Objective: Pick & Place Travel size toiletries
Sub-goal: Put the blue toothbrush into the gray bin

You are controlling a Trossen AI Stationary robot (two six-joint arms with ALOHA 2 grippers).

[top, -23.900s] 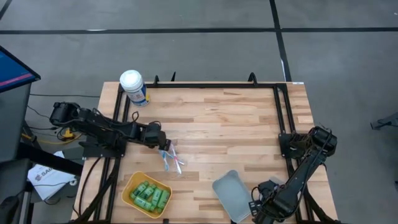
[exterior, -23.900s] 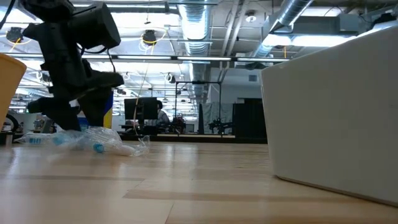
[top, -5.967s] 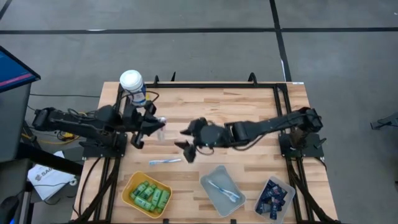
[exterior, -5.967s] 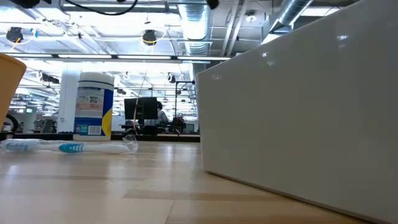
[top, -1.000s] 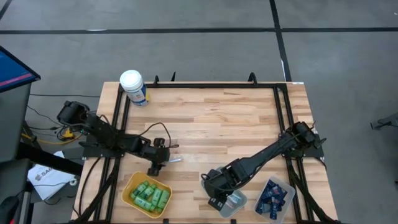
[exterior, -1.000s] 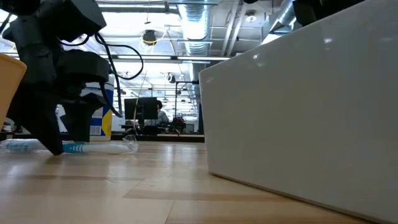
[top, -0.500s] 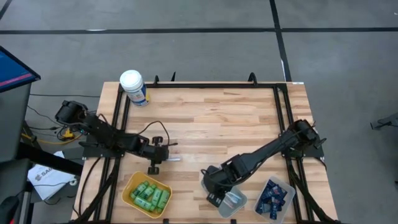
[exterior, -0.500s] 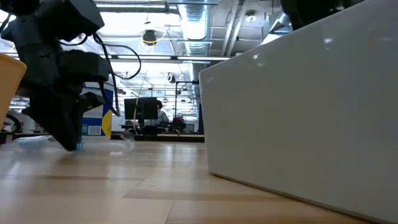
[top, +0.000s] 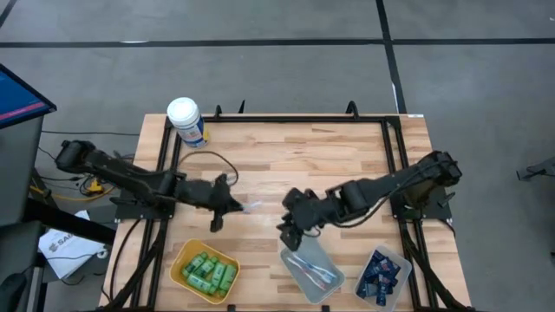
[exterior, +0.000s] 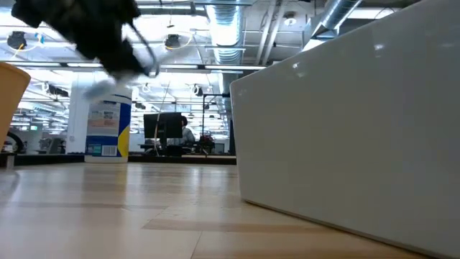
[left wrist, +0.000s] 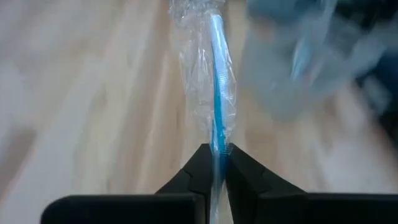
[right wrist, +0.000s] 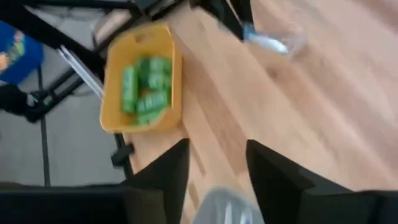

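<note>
My left gripper [top: 227, 206] is shut on a blue toothbrush in clear wrap [left wrist: 217, 93], which sticks out from the fingers toward the table's right [top: 251, 208]. My right gripper [top: 289, 229] hangs open and empty just beyond the far end of the grey tray [top: 299, 277], where more toothbrushes lie. Green bottles fill the yellow tray [top: 181, 260]. Navy tubes fill a small bin [top: 392, 256] at the near right. In the right wrist view the open fingers [right wrist: 173, 167] frame bare wood and the grey tray's edge. My left gripper pinches one end of the wrapped toothbrush [left wrist: 217, 147] between its two fingers, wrap and all. The fingers come from the table's left and lie along it, so the rest runs on past the fingertips. It is lifted clear of the table.
A white-lidded canister [top: 185, 120] stands at the far left corner. In the low view the grey tray's wall [exterior: 345, 129] fills the right half, and the yellow tray's edge [exterior: 11, 93] shows at the left. Bare wood lies across the middle and far side.
My left gripper has shut on the toothbrush that lay on the table, lifted it clear and carried it up and toward the far right. My right gripper has risen from over the grey tray and gone toward the table's middle.
</note>
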